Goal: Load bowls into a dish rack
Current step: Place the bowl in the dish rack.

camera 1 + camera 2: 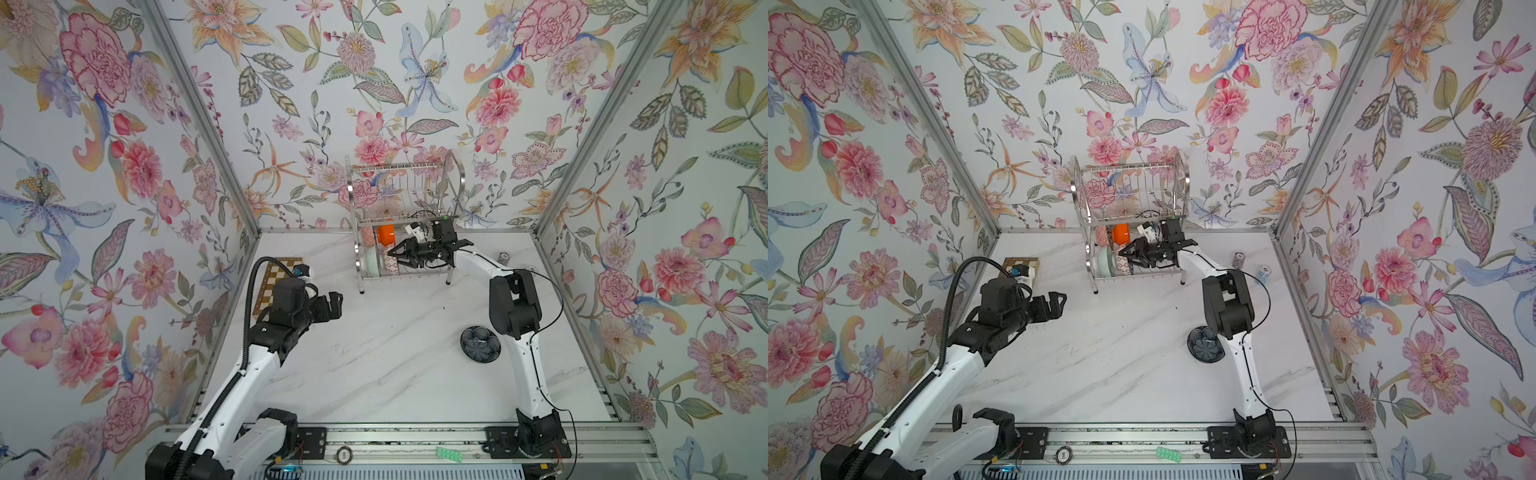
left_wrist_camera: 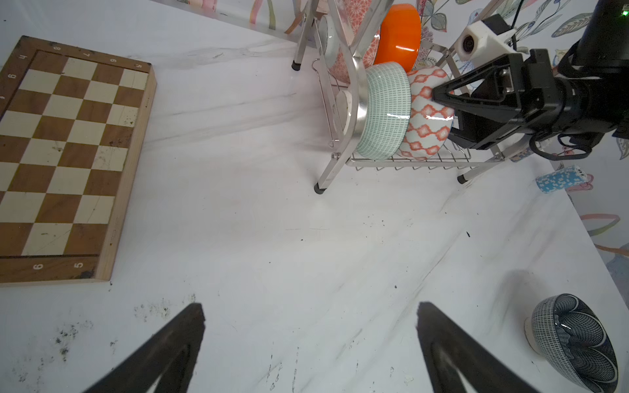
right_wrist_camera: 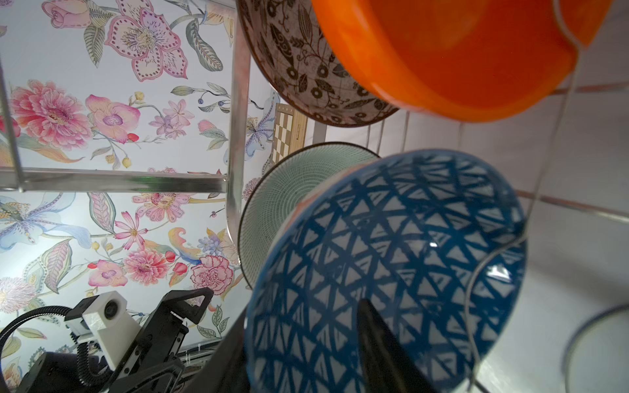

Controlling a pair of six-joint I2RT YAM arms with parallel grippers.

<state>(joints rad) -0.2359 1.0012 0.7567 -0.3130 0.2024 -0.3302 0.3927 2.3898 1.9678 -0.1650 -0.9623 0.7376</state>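
The right arm rises from its base at the near right edge of the table, leans away to a raised elbow, then sends its white forearm far and to the left, with the wrist level. The right gripper points left into the lower tier of the dish rack. Its jaws stand apart and straddle the rim of the blue bowl: one finger is inside the bowl, clear of the wall, and the other is outside against the orange lattice skin. The blue bowl stands on edge on the lower shelf, leaning against the green bowl on its left. The orange bowl and the floral bowl sit farther back in the rack. The navy bowl lies on the table near the right arm's elbow, well apart from the rack. The left arm climbs from the near left corner, bends at the elbow and holds its wrist level. The left gripper points right above bare table, just beside the chessboard, with its fingers spread wide and nothing between them.
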